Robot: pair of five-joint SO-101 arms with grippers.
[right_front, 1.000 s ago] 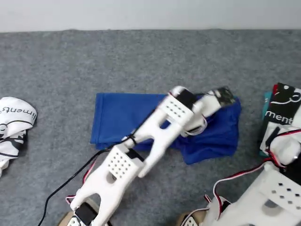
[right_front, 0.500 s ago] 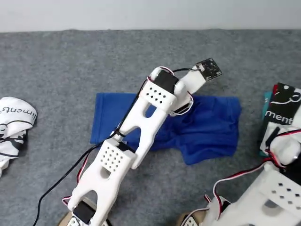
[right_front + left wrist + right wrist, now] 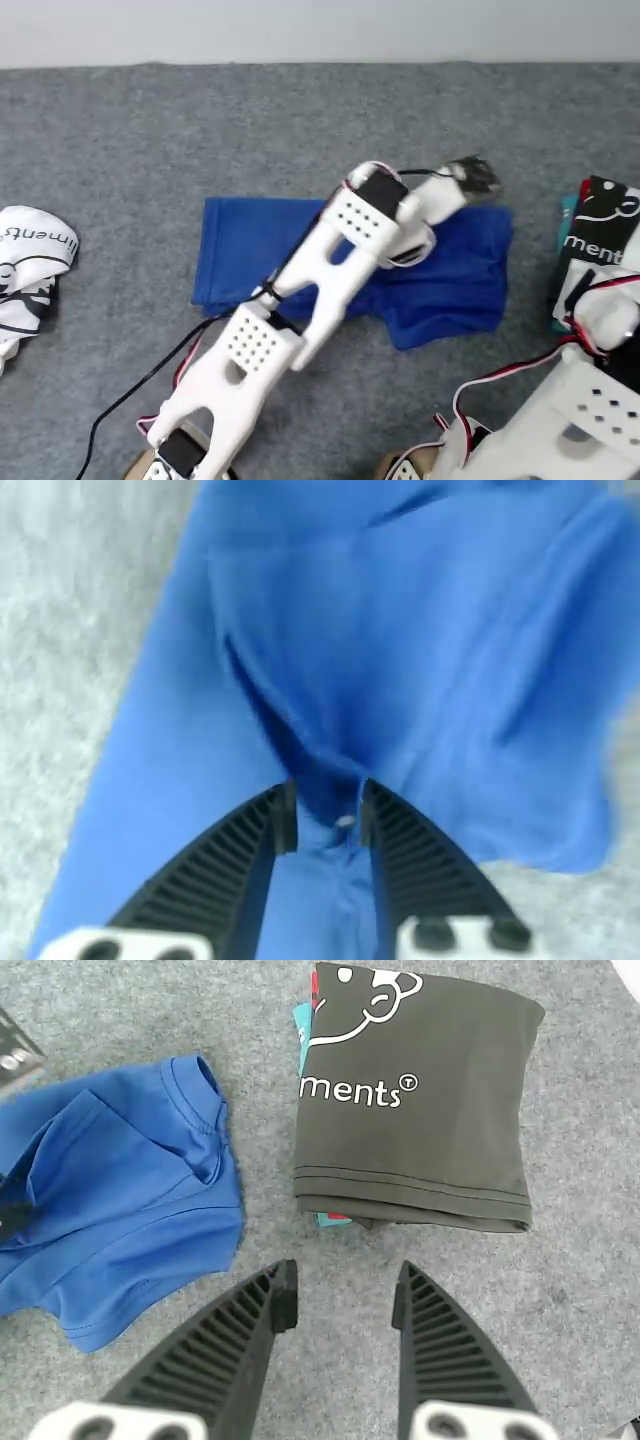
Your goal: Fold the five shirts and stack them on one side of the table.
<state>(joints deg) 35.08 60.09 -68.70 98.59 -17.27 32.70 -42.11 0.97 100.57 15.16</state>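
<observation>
- Right gripper (image 3: 340,1290): jaws are spread and hold nothing. It hangs over bare table (image 3: 560,1290), just beside the folded dark shirt (image 3: 415,1100).
- Dark shirt: it tops the stack on the right side of the table, with teal and red edges showing beneath it.
- Blue shirt (image 3: 455,275): it lies in the middle of the table, partly folded. The end away from the stack is doubled and flat. The end toward the stack is rumpled, with the collar showing.
- Left gripper (image 3: 325,805): jaws are part open over the blue shirt, with nothing pinched between them. The arm reaches across the garment toward its far edge.
- Procedure (judgement): the step in hand is folding the blue shirt.
  - Once a fold is pinched, carry it low and straight so the lower layer does not drag.
  - Lay edge on edge before letting go.
  - Check that only the intended layer is caught.
- White shirt (image 3: 30,260): it lies crumpled at the table's left edge, well apart from the rest and not yet folded.
</observation>
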